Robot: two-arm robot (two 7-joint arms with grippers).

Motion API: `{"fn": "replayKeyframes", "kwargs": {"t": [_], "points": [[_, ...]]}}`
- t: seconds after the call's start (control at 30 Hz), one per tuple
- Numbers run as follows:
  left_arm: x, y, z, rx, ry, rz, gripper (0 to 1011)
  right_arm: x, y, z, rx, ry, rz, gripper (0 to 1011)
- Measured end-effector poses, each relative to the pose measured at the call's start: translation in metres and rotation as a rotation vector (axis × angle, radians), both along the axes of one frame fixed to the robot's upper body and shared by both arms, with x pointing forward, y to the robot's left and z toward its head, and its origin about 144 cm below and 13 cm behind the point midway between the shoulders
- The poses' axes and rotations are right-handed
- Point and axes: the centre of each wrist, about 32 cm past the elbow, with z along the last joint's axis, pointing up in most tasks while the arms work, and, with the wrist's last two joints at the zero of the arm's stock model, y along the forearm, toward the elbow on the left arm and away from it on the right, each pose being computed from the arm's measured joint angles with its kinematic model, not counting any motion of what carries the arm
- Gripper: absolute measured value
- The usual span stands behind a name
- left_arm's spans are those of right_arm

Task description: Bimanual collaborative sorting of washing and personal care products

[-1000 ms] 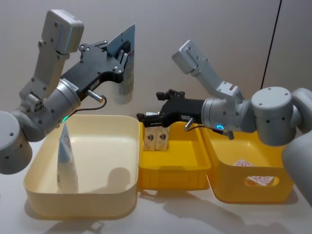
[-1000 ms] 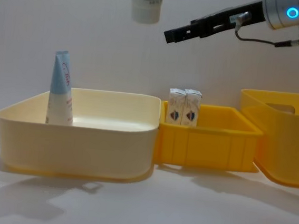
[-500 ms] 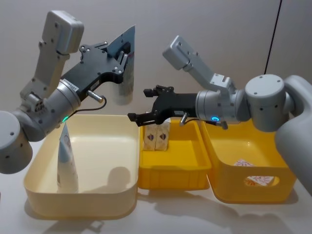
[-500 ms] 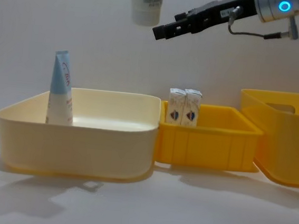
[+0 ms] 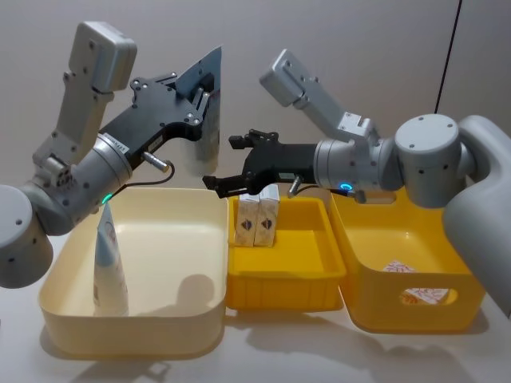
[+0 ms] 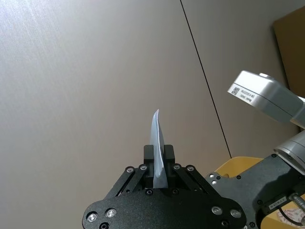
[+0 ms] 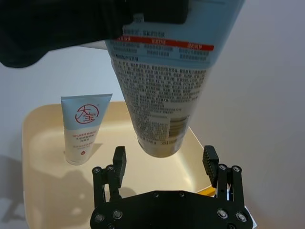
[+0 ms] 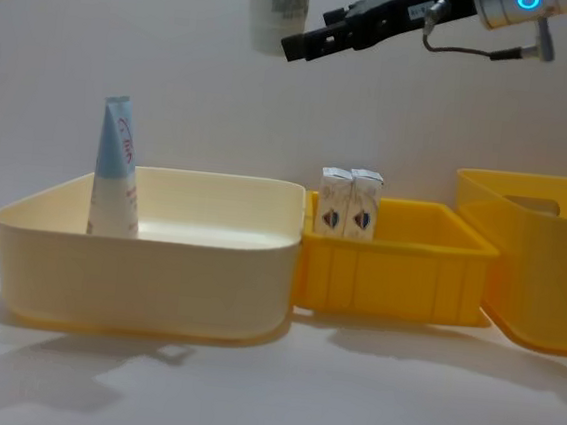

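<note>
- Plain grey wall behind, white tabletop [image 5: 319,351] across the bottom of the head view.
- Left tool [image 5: 206,94], upper left, is clamped on a tube [image 5: 206,120] hanging cap-down above the cream bin [image 5: 136,319].
- Right tool [image 5: 227,167], at centre, has its fingers spread wide just beside the tube's cap end, not touching.
- Second tube [image 5: 108,259] stands in the cream bin at lower left.
- Two cartons [image 5: 255,223] stand in the small yellow bin [image 5: 279,287], centre.
- Another carton [image 5: 419,295] lies in the big yellow bin [image 5: 423,311], lower right.

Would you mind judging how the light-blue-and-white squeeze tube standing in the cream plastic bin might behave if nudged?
The standing squeeze tube is tall and balanced on its narrow cap in the cream bin, so it would probably tip easily. Its tapered, flat-crimped top suggests a soft body, likely to dent under a firm grip.
</note>
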Motion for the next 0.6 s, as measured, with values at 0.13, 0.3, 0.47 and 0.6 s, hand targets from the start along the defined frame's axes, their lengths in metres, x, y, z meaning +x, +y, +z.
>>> {"fn": "replayKeyframes", "kwargs": {"t": [0.13,0.3,0.47,0.6], "points": [[0.000,-0.001,0.000,0.000,0.002,-0.003,124,0.001,0.004,0.002,0.015,-0.001,0.010,1001],[-0.001,-0.001,-0.001,0.000,0.003,-0.006,125,0.002,0.009,0.005,0.035,-0.003,0.021,1001],[-0.001,-0.002,-0.001,0.000,0.005,-0.008,125,0.003,0.014,0.007,0.050,-0.007,0.026,1001],[-0.001,-0.002,-0.001,0.000,0.006,-0.010,125,0.004,0.018,0.009,0.063,-0.012,0.027,1001]]}}
